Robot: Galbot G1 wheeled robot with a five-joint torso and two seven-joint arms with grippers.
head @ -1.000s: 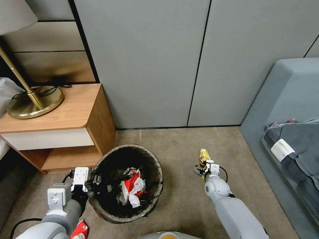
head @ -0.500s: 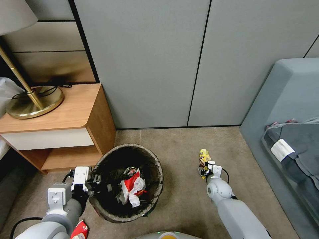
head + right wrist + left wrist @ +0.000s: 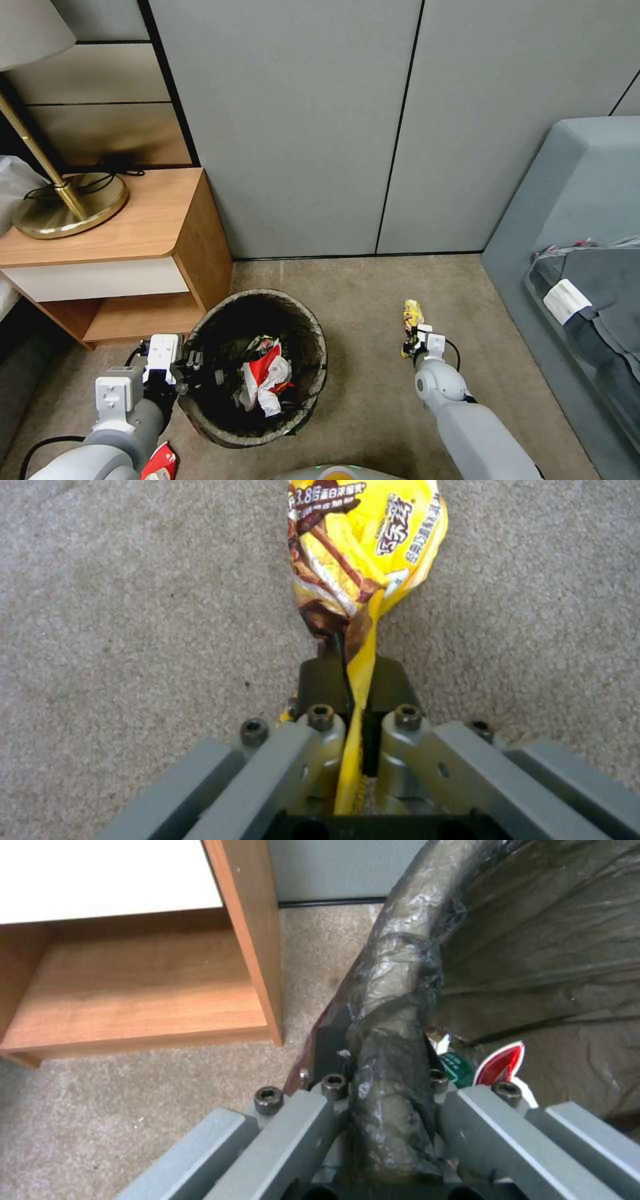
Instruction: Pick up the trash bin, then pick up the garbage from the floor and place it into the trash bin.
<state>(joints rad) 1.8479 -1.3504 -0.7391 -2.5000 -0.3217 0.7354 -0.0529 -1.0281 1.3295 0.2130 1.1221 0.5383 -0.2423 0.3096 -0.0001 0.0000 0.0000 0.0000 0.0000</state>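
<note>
The trash bin (image 3: 220, 427), lined with a dark bag, stands on the carpet by the nightstand with red-white wrappers (image 3: 265, 381) inside. My left gripper (image 3: 193, 373) is shut on the bin's near-left rim (image 3: 393, 1005), one finger either side of the bagged edge. A yellow snack wrapper (image 3: 411, 317) lies on the carpet to the bin's right. My right gripper (image 3: 412, 343) is shut on the yellow wrapper's (image 3: 360, 555) near end, pinching it between the fingers (image 3: 320, 680). Another red-white wrapper (image 3: 159, 463) lies under my left arm.
A wooden nightstand (image 3: 120, 247) with a brass lamp base (image 3: 67, 203) stands left of the bin. Grey wall panels (image 3: 400, 120) run behind. A grey sofa (image 3: 573, 220) with dark cloth fills the right. Open carpet (image 3: 360, 400) lies between bin and wrapper.
My right gripper has closed its fingers onto the yellow wrapper's near end and shifted slightly right. The left gripper and bin have not moved.
</note>
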